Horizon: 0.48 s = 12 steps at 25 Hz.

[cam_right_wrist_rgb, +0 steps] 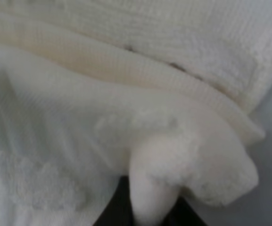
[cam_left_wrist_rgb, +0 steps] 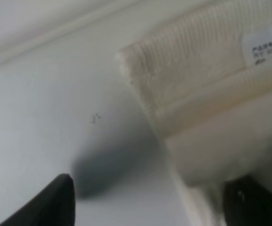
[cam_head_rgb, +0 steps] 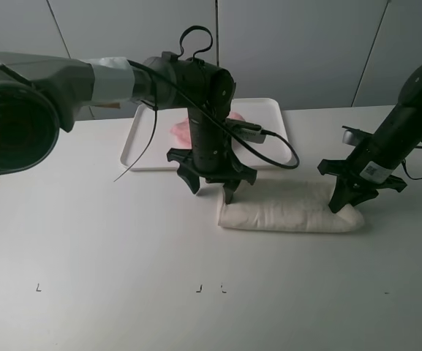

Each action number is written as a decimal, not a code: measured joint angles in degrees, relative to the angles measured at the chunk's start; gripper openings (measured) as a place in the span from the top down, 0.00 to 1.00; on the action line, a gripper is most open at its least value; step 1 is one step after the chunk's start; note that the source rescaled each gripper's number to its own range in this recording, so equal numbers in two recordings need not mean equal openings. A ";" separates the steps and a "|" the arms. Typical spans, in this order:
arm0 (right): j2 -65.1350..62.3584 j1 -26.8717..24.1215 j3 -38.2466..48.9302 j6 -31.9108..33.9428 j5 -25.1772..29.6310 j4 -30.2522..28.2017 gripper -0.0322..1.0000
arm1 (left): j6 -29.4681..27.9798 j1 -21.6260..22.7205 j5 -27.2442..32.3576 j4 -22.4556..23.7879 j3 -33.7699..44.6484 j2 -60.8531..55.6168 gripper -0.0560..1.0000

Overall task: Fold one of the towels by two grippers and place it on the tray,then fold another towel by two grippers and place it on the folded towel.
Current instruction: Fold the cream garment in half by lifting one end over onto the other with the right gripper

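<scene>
A cream-white towel (cam_head_rgb: 291, 208) lies folded in a long strip on the table in front of the tray. My left gripper (cam_head_rgb: 211, 189) stands open at the strip's left end, one finger on the bare table and the other at the towel's edge. The left wrist view shows the towel's corner with its label (cam_left_wrist_rgb: 206, 89) and both fingers (cam_left_wrist_rgb: 55, 202) spread apart. My right gripper (cam_head_rgb: 346, 201) is at the strip's right end, shut on a pinched bunch of the white towel (cam_right_wrist_rgb: 159, 188). A pink towel (cam_head_rgb: 183, 130) lies on the white tray (cam_head_rgb: 269, 108), partly hidden by my left arm.
The tray stands at the back centre of the white table (cam_head_rgb: 86, 241). A black cable (cam_head_rgb: 280, 150) loops from my left arm over the tray's front edge. Small black marks (cam_head_rgb: 200, 289) sit near the table's front.
</scene>
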 joint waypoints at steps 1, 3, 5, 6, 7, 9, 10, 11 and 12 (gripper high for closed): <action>0.00 0.00 0.00 0.00 0.00 0.00 0.92 | 0.00 0.00 0.09 0.00 -0.09 0.09 0.16; 0.00 0.00 0.00 -0.22 0.00 0.00 0.92 | 0.00 0.00 0.24 0.00 -0.13 0.09 0.16; 0.00 0.00 0.00 -0.35 0.00 0.00 0.92 | 0.00 0.00 0.24 0.00 -0.13 0.09 0.16; 0.00 0.00 0.00 -0.35 0.00 0.00 0.92 | 0.00 0.00 0.24 0.00 -0.13 0.09 0.16; 0.00 0.00 0.00 -0.35 0.00 0.00 0.92 | 0.00 0.00 0.39 0.27 -0.13 0.09 0.16; 0.00 0.00 0.00 -0.35 0.00 0.00 0.92 | 0.08 0.00 0.67 0.72 -0.13 0.09 0.16; 0.00 0.00 0.00 -0.35 0.00 0.00 0.92 | 0.08 0.00 0.71 0.96 -0.13 0.09 0.16; 0.00 0.00 0.00 -0.35 0.00 0.00 0.92 | 0.13 -0.10 0.85 1.12 -0.13 0.09 0.16; 0.00 0.00 0.00 -0.35 0.00 0.00 0.92 | 0.22 -0.10 0.95 1.12 -0.13 0.09 0.16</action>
